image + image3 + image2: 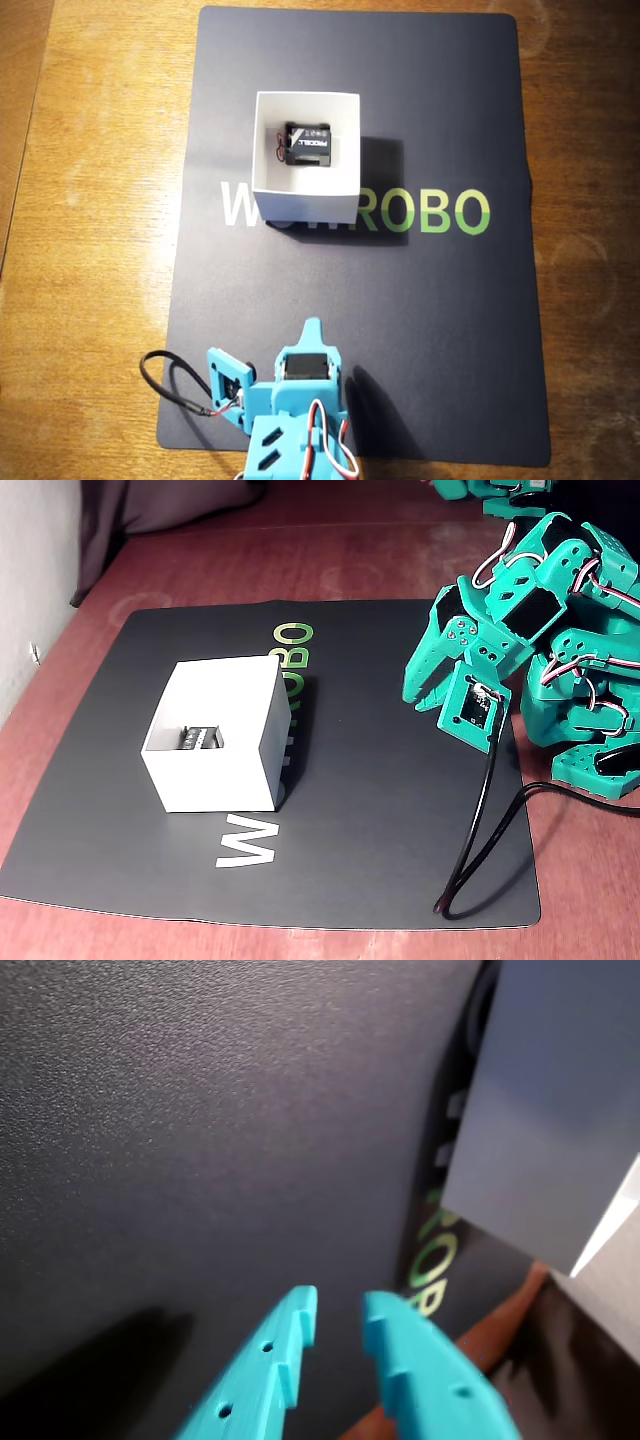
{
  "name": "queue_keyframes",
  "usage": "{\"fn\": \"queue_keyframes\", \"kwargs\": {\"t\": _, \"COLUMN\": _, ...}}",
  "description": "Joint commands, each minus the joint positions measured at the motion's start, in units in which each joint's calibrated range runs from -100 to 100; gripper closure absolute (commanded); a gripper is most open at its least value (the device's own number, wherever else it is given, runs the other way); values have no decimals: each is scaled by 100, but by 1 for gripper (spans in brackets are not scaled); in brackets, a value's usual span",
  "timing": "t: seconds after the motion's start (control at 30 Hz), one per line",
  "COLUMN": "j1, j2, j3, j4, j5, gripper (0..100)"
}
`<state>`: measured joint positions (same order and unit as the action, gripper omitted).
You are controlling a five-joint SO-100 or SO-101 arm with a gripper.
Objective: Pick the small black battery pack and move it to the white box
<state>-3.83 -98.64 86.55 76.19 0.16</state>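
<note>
white box (304, 195), black battery pack (307, 146) white-lettered, teal claw (340, 1322), black mat (440, 330)

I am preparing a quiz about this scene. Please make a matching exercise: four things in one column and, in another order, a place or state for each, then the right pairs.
Things:
1. small black battery pack
2. white box
3. gripper
4. black cable

Places or states:
A. stands on the dark mat, over its lettering
B. slightly open, holding nothing
C. lies inside the box
D. loops down from the wrist onto the mat

Pairs: 1-C, 2-A, 3-B, 4-D
</note>
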Motion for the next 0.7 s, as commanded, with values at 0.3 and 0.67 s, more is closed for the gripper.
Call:
{"fn": "queue_keyframes", "kwargs": {"t": 0.3, "j1": 776, "j2": -4, "j3": 493, "j4": -196, "j5": -13, "gripper": 100}}
{"fn": "queue_keyframes", "kwargs": {"t": 0.67, "j1": 835, "j2": -4, "j3": 493, "j4": -196, "j5": -18, "gripper": 100}}
